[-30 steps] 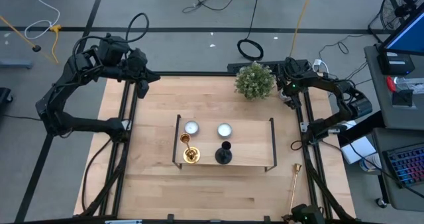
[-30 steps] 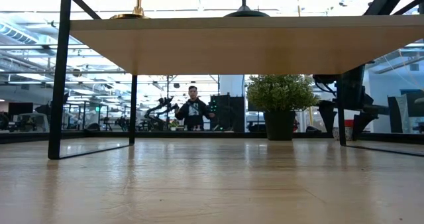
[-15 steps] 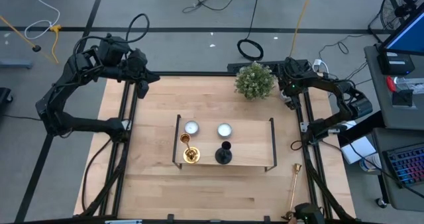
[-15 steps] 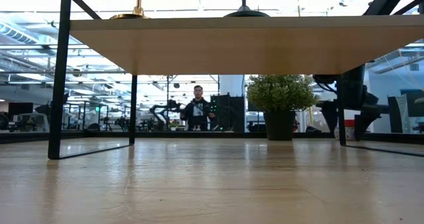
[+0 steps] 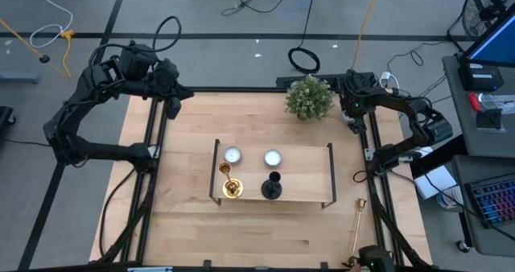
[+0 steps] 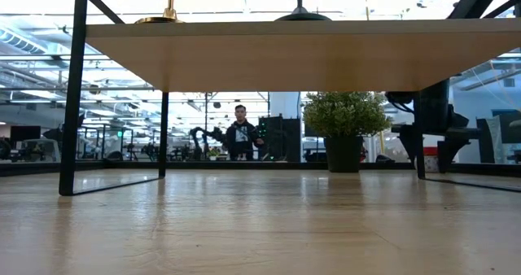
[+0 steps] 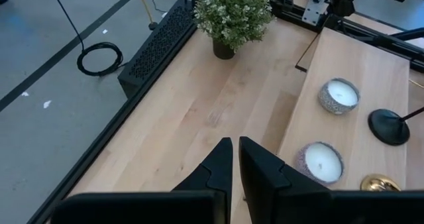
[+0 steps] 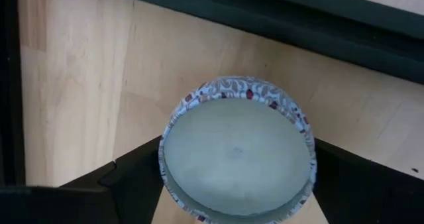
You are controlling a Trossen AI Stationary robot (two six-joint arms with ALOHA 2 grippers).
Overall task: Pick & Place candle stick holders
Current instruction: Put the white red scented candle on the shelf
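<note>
A gold candle stick holder and a shorter black one stand upright on their round bases on the wooden black-framed stand. A second gold holder lies flat on the table near its right edge. My left gripper hangs shut over the far left corner and touches nothing. At the far right corner my right gripper points down. Its open fingers stand on either side of a small white candle with a patterned rim, which rests on the table. My right gripper comes at the candle from above, with one finger beside one side of the rim and the other finger beside the opposite side. I cannot tell whether the fingers touch the rim. The candle sits flat on the table.
Two white candles sit on the far half of the stand. A potted plant stands at the far edge, left of my right gripper. A person stands in the room beyond the table. Bare wood lies in front of the stand.
My right gripper has rolled a little about its own pointing line while staying over the candle. The person beyond the table has shifted slightly.
</note>
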